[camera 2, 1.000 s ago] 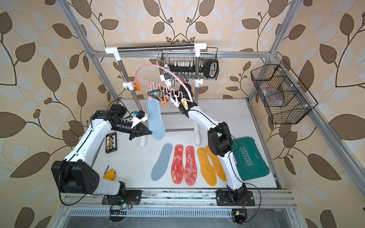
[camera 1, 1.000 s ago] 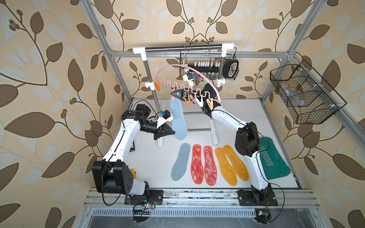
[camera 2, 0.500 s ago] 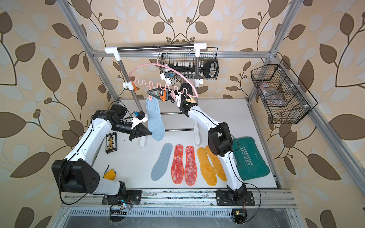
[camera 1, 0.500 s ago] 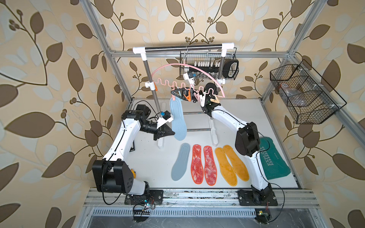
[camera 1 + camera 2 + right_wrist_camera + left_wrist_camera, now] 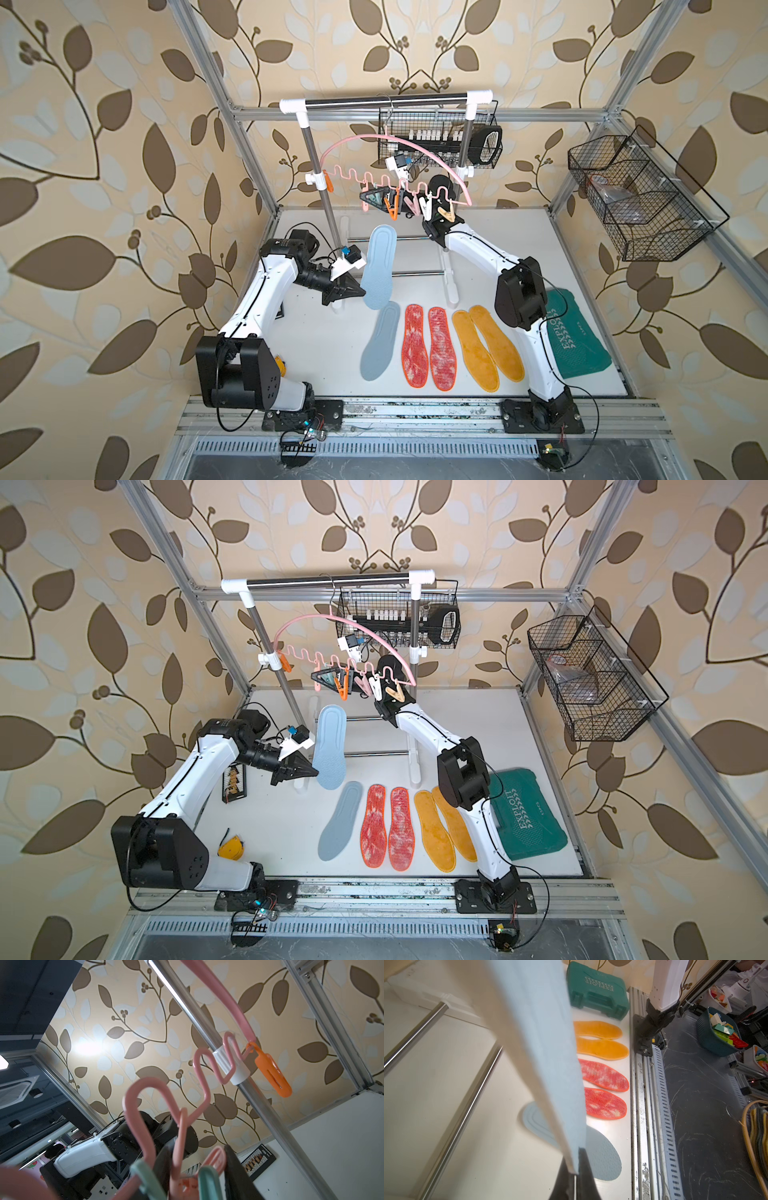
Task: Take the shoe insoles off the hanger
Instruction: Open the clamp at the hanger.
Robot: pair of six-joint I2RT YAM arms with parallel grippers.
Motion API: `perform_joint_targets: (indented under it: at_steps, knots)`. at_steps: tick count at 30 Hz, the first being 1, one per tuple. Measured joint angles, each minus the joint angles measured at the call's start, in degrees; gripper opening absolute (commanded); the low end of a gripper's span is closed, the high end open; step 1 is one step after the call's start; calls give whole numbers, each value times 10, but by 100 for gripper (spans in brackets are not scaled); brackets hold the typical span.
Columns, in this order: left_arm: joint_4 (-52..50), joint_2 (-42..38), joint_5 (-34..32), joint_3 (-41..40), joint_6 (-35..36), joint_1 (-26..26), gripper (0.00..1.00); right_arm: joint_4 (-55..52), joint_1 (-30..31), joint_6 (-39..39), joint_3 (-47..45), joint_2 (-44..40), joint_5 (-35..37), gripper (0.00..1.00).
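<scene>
The pink hanger (image 5: 374, 135) (image 5: 236, 1009) hangs by its hook from the steel rack. One grey-blue shoe insole (image 5: 378, 266) (image 5: 550, 1053) stands upright below the clips, apart from them. My left gripper (image 5: 362, 291) (image 5: 574, 1159) is shut on its lower edge. My right gripper (image 5: 368, 200) (image 5: 197, 1153) is up among the clips, open, with a pink clip (image 5: 214, 1159) and the wavy rail between its jaws. On the table lie another grey-blue insole (image 5: 380, 343), two red-and-white ones (image 5: 415, 347) and two orange-yellow ones (image 5: 496, 345).
The steel rack (image 5: 390, 104) spans the back, its foot bars (image 5: 415, 274) lying on the table. A wire basket (image 5: 440, 141) hangs behind the hanger and another (image 5: 640, 199) on the right wall. A green case (image 5: 577, 340) lies at the right, and a small black box (image 5: 235, 779) at the left.
The held grey-blue insole has come away from the hanger's clip and sits a little lower in my left gripper. The hanger has swung slightly around my right gripper.
</scene>
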Motion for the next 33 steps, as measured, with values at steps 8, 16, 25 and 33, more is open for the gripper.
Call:
perform_joint_targets:
  at_steps: [8, 16, 25, 33]
  knots:
    - [2, -45, -21, -52, -1, 0, 0, -11, 0, -34, -58, -16, 6, 56]
    - [6, -72, -33, -81, -1, 0, 0, -16, 0, -57, -99, -32, 21, 58]
    - [12, -90, -45, -112, -6, 1, 0, -16, -8, -67, -176, -34, 46, 59]
    - [22, -124, -47, -168, -14, 1, 0, -9, -12, -88, -289, -68, 73, 59]
